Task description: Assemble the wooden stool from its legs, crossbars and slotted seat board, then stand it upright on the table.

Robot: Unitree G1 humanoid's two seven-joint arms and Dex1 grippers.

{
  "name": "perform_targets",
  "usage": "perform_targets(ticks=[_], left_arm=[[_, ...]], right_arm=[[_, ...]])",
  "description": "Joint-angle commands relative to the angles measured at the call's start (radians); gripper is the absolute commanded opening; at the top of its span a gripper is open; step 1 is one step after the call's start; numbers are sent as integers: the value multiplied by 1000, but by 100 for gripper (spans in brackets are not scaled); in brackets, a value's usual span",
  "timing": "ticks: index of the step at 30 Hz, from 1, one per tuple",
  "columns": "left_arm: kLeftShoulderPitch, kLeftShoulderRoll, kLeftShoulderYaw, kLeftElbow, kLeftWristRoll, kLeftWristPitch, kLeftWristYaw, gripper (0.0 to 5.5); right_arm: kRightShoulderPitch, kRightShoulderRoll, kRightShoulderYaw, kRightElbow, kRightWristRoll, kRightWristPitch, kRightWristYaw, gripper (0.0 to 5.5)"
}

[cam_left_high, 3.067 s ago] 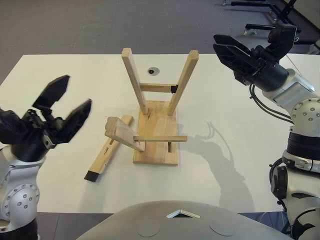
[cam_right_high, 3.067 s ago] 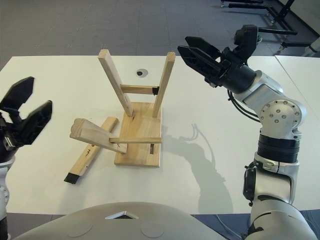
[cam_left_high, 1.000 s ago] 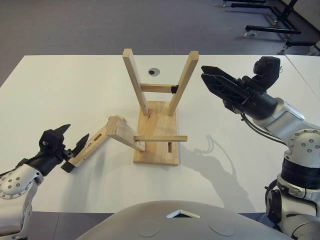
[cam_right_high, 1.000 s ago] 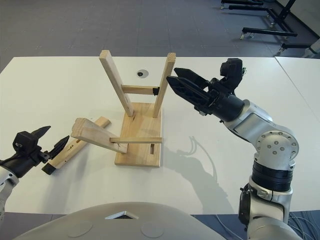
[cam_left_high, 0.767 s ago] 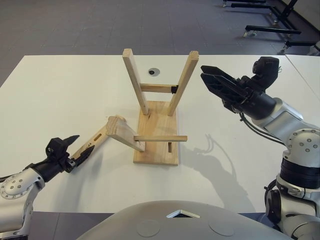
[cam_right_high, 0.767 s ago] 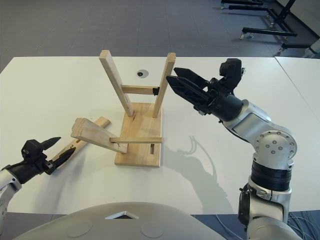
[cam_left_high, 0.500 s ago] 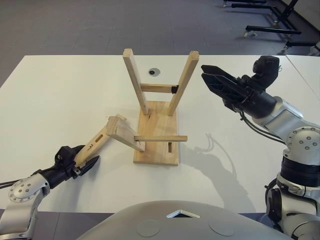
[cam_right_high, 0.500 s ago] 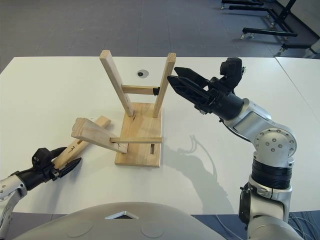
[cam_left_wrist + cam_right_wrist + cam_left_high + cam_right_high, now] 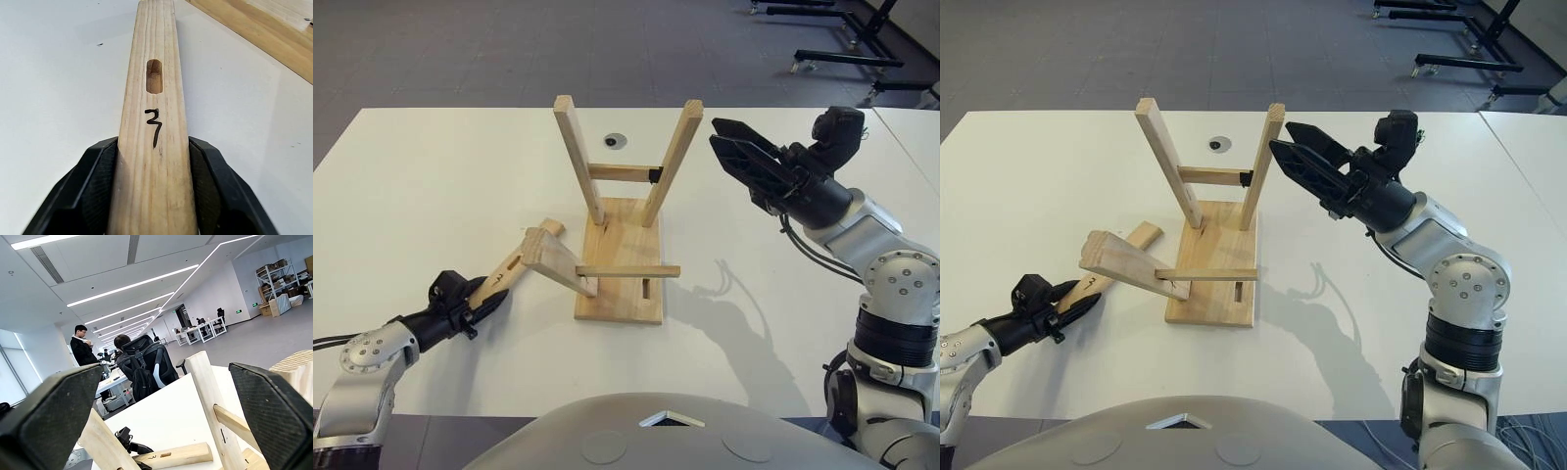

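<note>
- A handwritten "3" marked the loose leg point(image 9: 155, 112), just beside its slot hole.
- The left end effector point(image 9: 481, 302) was clenched on that leg's near end, at the front left of the surface point(image 9: 431, 166). The leg's far end stuck out beyond a tilted leg point(image 9: 551, 262).
- The right end effector point(image 9: 1283, 135) hung spread wide, grasping nothing, beside an upright leg point(image 9: 674, 157) on the seat board point(image 9: 625, 294).

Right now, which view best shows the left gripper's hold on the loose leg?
Left wrist view: the left gripper clamps the loose leg from both sides, close up. Eye views show the grip small; right wrist view, distantly.
</note>
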Motion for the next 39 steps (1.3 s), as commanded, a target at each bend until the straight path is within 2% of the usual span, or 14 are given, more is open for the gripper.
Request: perform_targets(ticks=[1,4,8,10,17,21,26,31,39], left_arm=[[-71,-12,53,45,-13,17,60,204],[-175,-44,87,60,-49,23,115,204],[-365,-96,154,-28,-267,41,106,204],[-458,-99,161,-83,-395,80,82,204],[-740,-79,107,-129,-674,194,-39,204],[-782,-49,33,-107,-644,152,-232,204],[-853,-13,-25,-26,-682,241,-367,204],[-884,-16,-50,0,-709,293,-425,204],[-867,-36,-45,-81,-767,336,-418,204]], right_arm=[[-2,12,-1,-3,-25,-27,3,473],[-19,18,-12,18,-35,-48,5,473],[-84,35,-25,59,-124,-141,-3,473],[-123,36,-30,54,-90,-139,21,473],[-279,157,41,53,-133,-235,18,473],[-298,220,111,10,-123,-247,96,473],[-283,249,170,-26,-153,-281,217,473],[-306,275,178,-4,-181,-318,240,473],[-324,297,198,35,-223,-329,209,473]])
